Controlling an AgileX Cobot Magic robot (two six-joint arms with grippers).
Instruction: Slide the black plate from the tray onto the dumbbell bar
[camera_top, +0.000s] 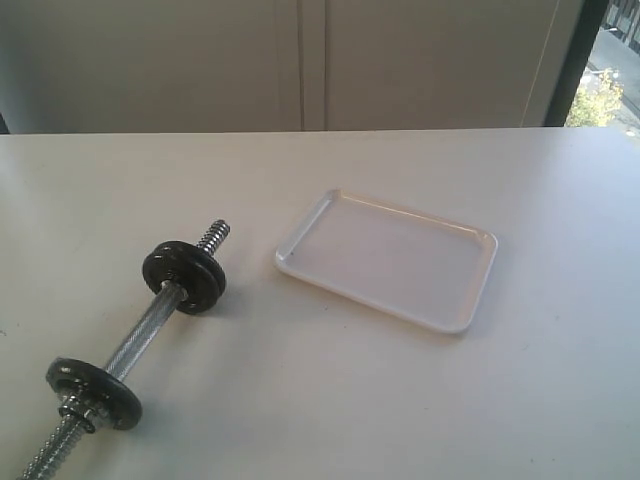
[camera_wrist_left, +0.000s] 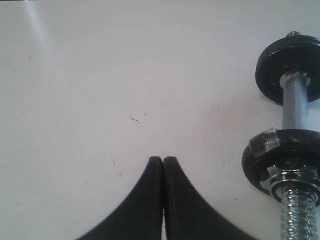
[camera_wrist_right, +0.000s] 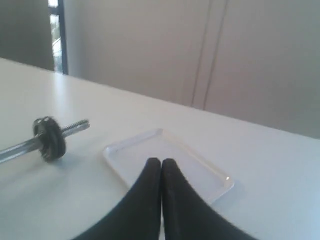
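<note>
The white tray (camera_top: 455, 312) lies on the table with nothing in it; it also shows beyond my right gripper (camera_wrist_right: 161, 161), which is shut and empty. The dumbbell bar (camera_top: 140, 335) lies at the left. Near its far threaded end sits a thick, glossy black disc stack (camera_top: 183, 275), which I take to include the black plate (camera_wrist_right: 49, 138). A duller disc (camera_top: 93, 392) and silver nut sit near the bar's near end. My left gripper (camera_wrist_left: 163, 159) is shut and empty over bare table, beside the bar (camera_wrist_left: 296, 102). Neither arm shows in the exterior view.
The white table (camera_top: 330, 400) stretches wide around the tray and bar. A pale wall (camera_top: 300, 60) runs behind its far edge, with a window (camera_top: 600, 70) at the far right.
</note>
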